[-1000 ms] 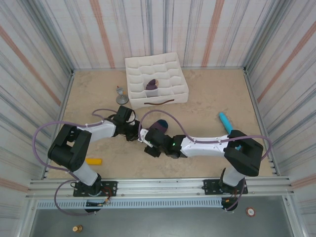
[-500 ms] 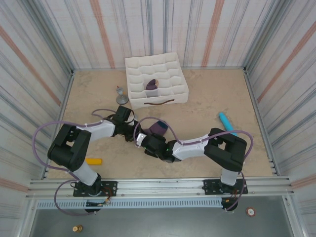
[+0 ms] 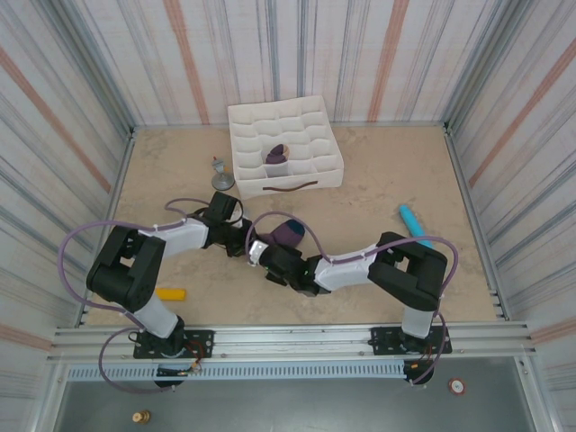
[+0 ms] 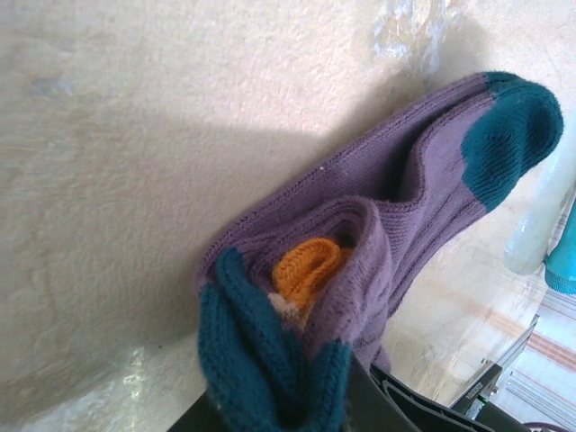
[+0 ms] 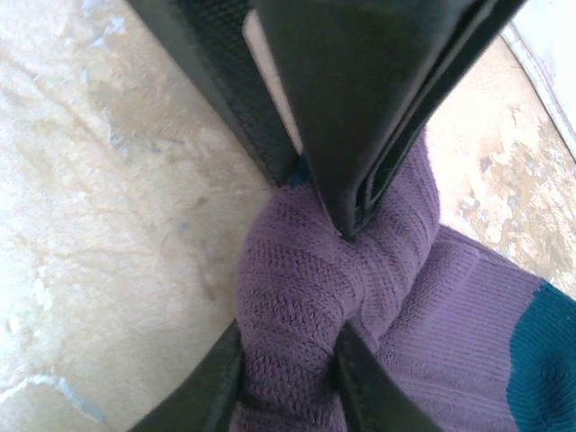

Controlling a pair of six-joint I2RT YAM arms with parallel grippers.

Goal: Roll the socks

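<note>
Progress approx half. One sock is done: rolled bundle (image 3: 276, 157) sits in a cell of the white tray (image 3: 256, 186) at the far side of the desk (image 3: 378, 180). 2nd sock (image 4: 396, 189) lies on the desk near centre, in front of the tray, between both pincers, only partly rolled. Left wrist cam: one end is wound into a loose coil w/ orange cuff (image 4: 306, 270) showing in the middle and a dark teal patch wrapped outside. The toe end w/ teal tip lies stretched out, unrolled. Left to do, by the look of it: wind in the toe end, tuck it, put it in the tray.

Pose, L to R. Left arm (image 3: 180, 236) reaches from the near-left base diagonally toward centre, low over the desk. Left pincer (image 3: 245, 241) is clamped on the coiled end of the 2nd sock; left wrist cam shows its black fingers (image 5: 360, 108) meeting on a fold of fabric. Right arm (image 3: 360, 261) has its elbow folded out at right and forearm stretched left, low along the desk. Right pincer (image 5: 288, 378) is clamped on the same sock, purple fabric bunched tight between its two fingers (image 5: 216, 387). The pincers are nearly nose to nose, just beside each other.

Off-task: yellow block (image 3: 171, 292) near-left, teal cylinder (image 3: 409, 219) right, both well apart from the sock.
</note>
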